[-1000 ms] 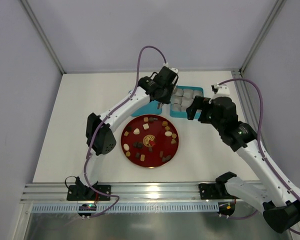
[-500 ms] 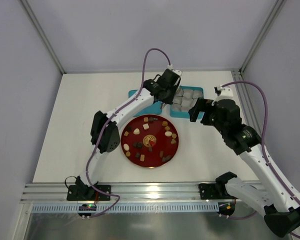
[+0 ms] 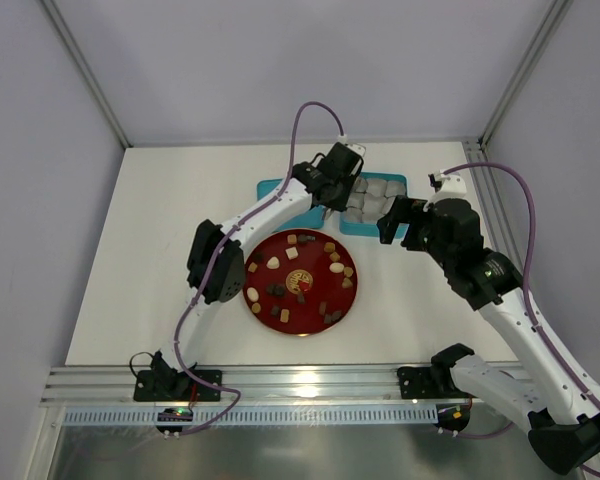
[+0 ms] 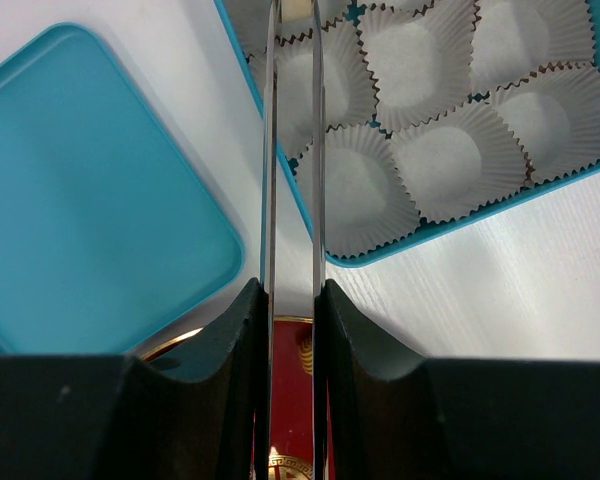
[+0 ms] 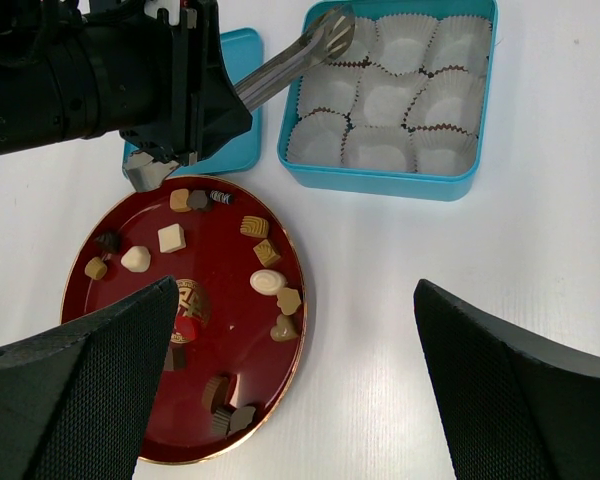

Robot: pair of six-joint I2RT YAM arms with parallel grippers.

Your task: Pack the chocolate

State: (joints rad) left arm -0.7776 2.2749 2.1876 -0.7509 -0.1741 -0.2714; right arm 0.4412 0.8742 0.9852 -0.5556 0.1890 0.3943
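Note:
Several chocolate pieces (image 5: 171,238), dark, tan and cream, lie on a red plate (image 5: 230,330), which also shows in the top view (image 3: 320,282). My left gripper (image 4: 292,300) is shut on metal tongs (image 4: 271,150). The tongs (image 5: 290,60) reach over a teal box (image 5: 380,182) of empty paper cups (image 5: 380,100), with their tips at the far-left cup. I cannot tell if the tips hold a piece. My right gripper (image 5: 296,283) is wide open and empty, above the box's front-right corner.
A teal lid (image 4: 90,200) lies flat left of the box, behind the plate. The box (image 3: 365,232) sits at the back of the white table, near the right arm (image 3: 460,250). Metal frame rails run along the right edge.
My left arm has swung the tongs to the right, from the lid's edge toward the box. The right arm shifted slightly, then held still.

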